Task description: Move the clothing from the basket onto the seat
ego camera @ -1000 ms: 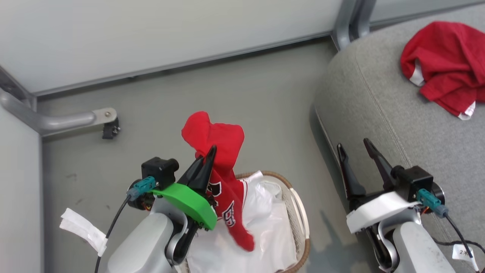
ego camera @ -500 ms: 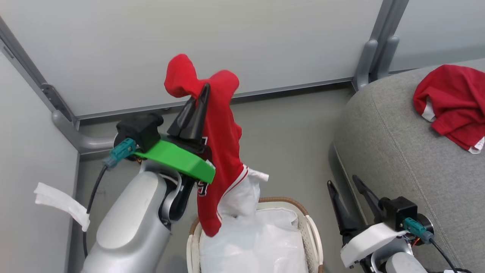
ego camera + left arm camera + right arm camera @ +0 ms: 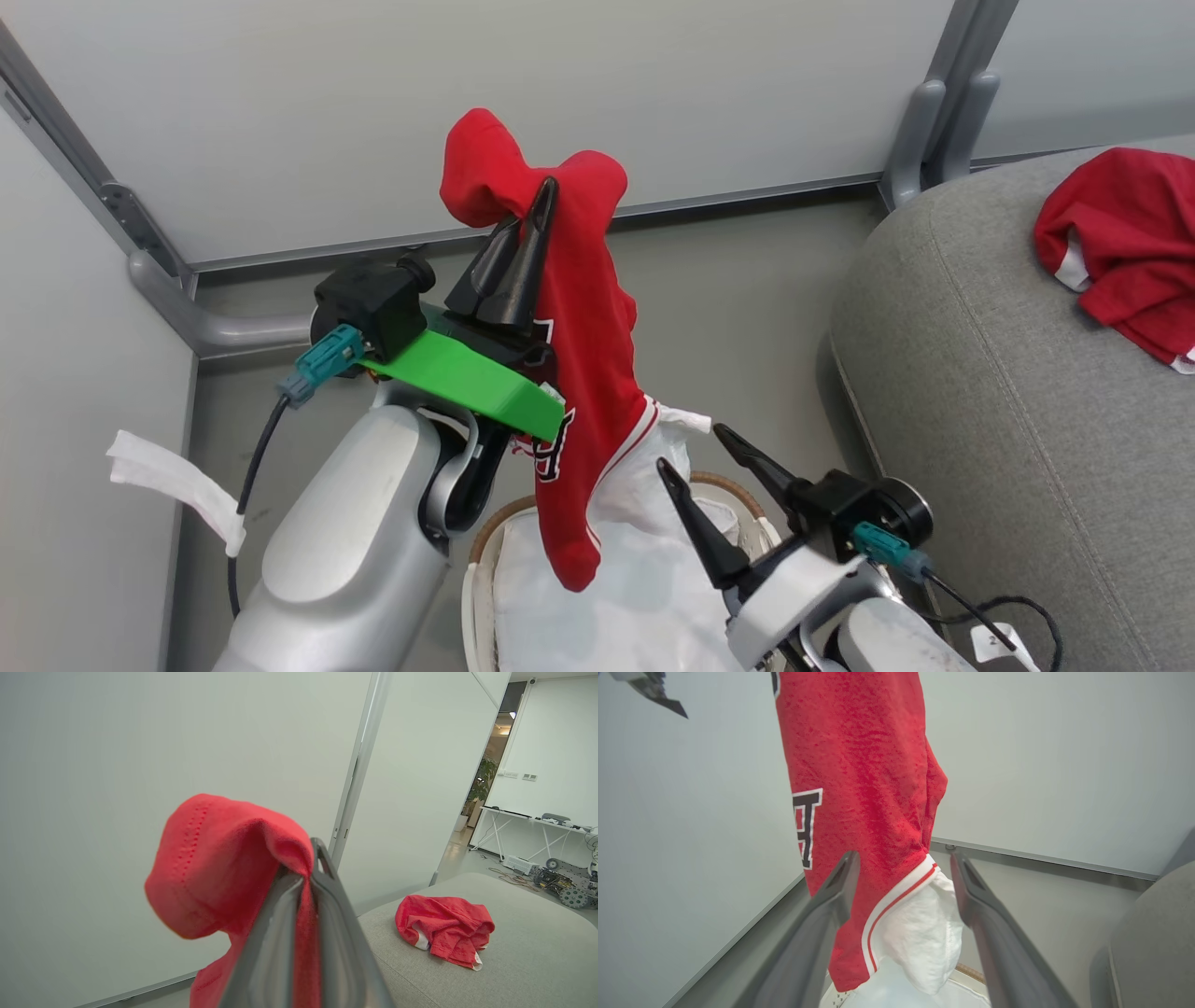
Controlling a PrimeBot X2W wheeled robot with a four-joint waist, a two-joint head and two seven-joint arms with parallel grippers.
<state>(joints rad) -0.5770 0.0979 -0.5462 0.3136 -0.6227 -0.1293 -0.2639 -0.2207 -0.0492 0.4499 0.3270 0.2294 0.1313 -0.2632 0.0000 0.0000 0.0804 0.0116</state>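
Note:
My left gripper (image 3: 540, 191) is shut on a red garment (image 3: 583, 317) with black-and-white lettering, which hangs in a long fold above the basket (image 3: 487, 546). In the left wrist view the fingers (image 3: 322, 891) pinch the red cloth (image 3: 224, 858). White cloth of the garment hangs at its striped hem. My right gripper (image 3: 691, 448) is open just right of that hem, and in the right wrist view the gripper (image 3: 904, 858) frames the hem and the white cloth. A second red garment (image 3: 1120, 243) lies crumpled on the grey seat (image 3: 980, 392).
Pale wall panels with a grey metal post (image 3: 924, 121) stand behind the basket. A grey rail bracket (image 3: 187, 317) juts out at the left. The grey floor (image 3: 747, 280) runs between the basket and the seat's rounded corner. The seat (image 3: 523, 952) has bare room around the garment (image 3: 444, 928).
The left gripper has lifted the red garment higher, out of the basket, and its white cloth came up with it. The right gripper swung left from beside the seat to the hanging hem. The camera tilted.

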